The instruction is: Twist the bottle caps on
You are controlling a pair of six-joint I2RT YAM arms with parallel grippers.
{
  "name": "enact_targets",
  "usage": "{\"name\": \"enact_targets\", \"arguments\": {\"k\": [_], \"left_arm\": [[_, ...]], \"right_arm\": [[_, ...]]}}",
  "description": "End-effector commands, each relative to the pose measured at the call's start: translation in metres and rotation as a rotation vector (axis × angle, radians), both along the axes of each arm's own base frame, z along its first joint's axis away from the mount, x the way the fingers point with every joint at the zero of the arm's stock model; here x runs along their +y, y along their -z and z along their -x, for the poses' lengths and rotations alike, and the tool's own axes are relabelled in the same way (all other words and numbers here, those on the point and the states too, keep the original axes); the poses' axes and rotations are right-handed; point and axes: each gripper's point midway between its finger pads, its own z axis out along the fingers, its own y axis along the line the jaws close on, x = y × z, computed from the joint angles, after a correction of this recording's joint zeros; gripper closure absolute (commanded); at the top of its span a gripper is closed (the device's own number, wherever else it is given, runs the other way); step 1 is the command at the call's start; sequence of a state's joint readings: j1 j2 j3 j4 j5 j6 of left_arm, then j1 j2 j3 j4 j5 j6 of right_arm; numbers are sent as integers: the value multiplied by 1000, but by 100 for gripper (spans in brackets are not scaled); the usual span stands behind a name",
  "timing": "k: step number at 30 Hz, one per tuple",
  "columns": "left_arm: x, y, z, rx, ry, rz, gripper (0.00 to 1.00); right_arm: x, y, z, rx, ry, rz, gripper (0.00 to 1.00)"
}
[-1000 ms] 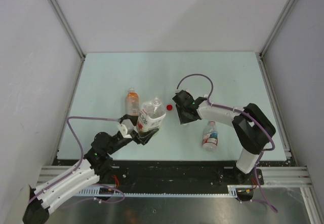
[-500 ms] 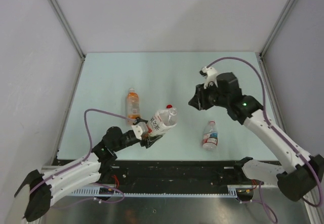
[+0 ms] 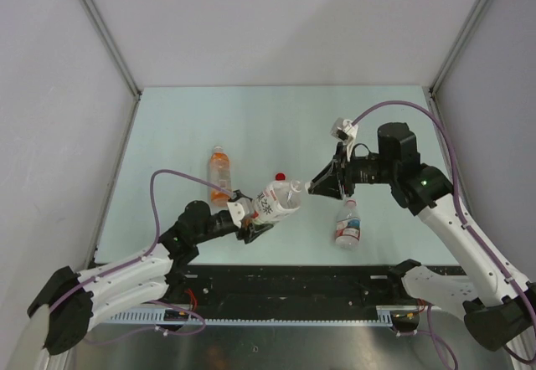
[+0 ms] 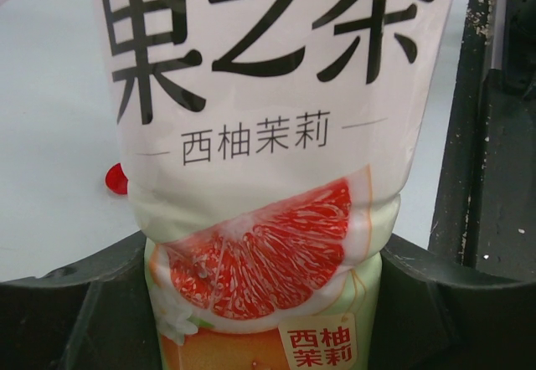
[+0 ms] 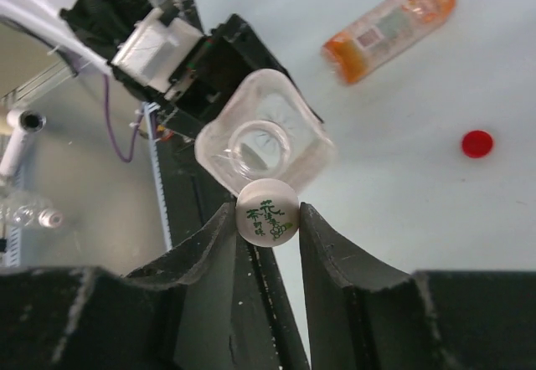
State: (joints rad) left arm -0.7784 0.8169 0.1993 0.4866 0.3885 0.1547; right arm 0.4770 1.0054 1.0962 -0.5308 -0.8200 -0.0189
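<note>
Nearest, at 4 o'clock from the middle of the desk [image 3: 167, 119], find the red-and-white bottle [image 3: 347, 223], not gripped. At 7 o'clock, see the left fingers [image 3: 249, 222] clenched round the labelled waist of the white-label bottle [image 3: 276, 202], lifted and tipped, mouth [image 5: 260, 146] open toward 3 o'clock. Expect thin clear plastic: light, springy, easily dented, so hold at the waist without crushing. Opposite, note the right fingers [image 3: 322, 187] grasping the white cap [image 5: 266, 218] by its side wall, just short of the mouth, not yet seated. Treat as tiny, rigid, probably slick; keep square to the neck. Round, cream-white, green print on top. Farther, at the middle, spot the red cap [image 3: 280, 176] loose; at 9 o'clock, the orange bottle [image 3: 219, 167], lying.
</note>
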Motion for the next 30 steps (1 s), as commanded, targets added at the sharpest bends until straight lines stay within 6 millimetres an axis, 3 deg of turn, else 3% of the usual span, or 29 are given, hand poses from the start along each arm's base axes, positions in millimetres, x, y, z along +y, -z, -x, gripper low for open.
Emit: {"name": "enact_targets", "arguments": {"k": [1, 12, 30], "left_arm": [[-10, -23, 0, -64, 62, 22, 100], [-21, -26, 16, -79, 192, 13, 100], [-21, -40, 9, -104, 159, 34, 100]], "right_arm": [[8, -16, 17, -18, -102, -52, 99], [10, -13, 13, 14, -66, -40, 99], [14, 1, 29, 88, -117, -3, 100]]}}
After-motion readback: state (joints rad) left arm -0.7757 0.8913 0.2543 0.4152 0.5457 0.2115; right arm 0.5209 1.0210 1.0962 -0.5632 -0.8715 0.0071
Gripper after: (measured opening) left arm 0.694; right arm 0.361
